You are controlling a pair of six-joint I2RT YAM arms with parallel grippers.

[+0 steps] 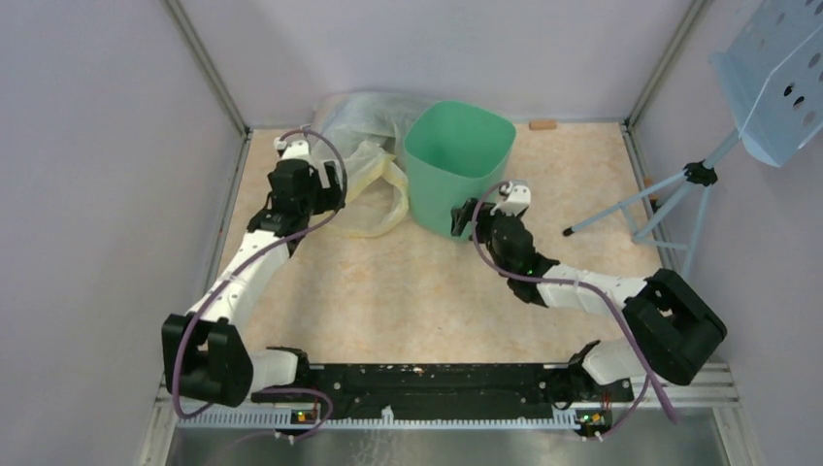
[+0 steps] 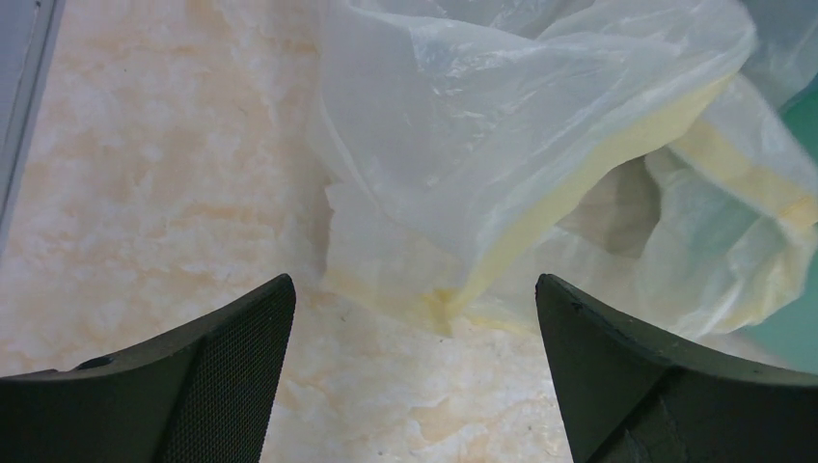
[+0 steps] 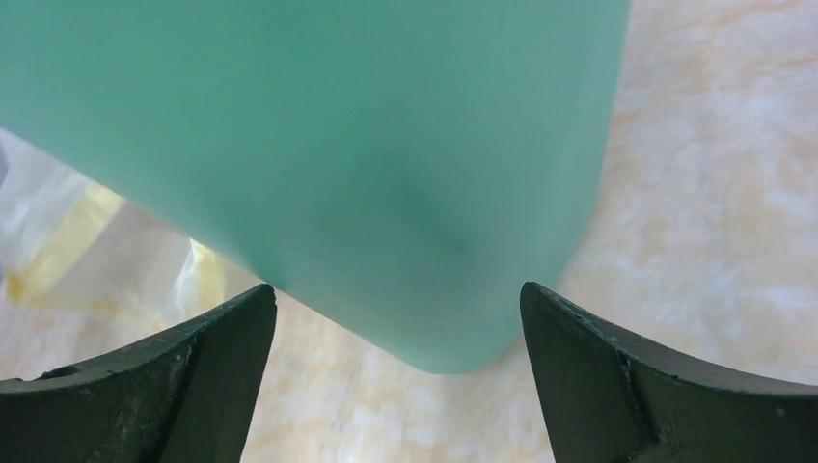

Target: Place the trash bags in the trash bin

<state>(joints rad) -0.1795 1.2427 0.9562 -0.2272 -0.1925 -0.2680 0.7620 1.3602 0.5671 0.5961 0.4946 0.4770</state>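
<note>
A yellow-tinted clear bag (image 1: 374, 194) lies on the marbled table (image 1: 388, 291); blue tripod (image 1: 699, 175) at right.

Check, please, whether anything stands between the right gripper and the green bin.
Nothing visible does. The open right gripper directly faces the side wall of the bin; the yellowish plastic bag lies beside the bin, outside that path.

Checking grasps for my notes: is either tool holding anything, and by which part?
Nothing is held. The left tool is open near the clear bag; the right tool is open facing the bin.
</note>
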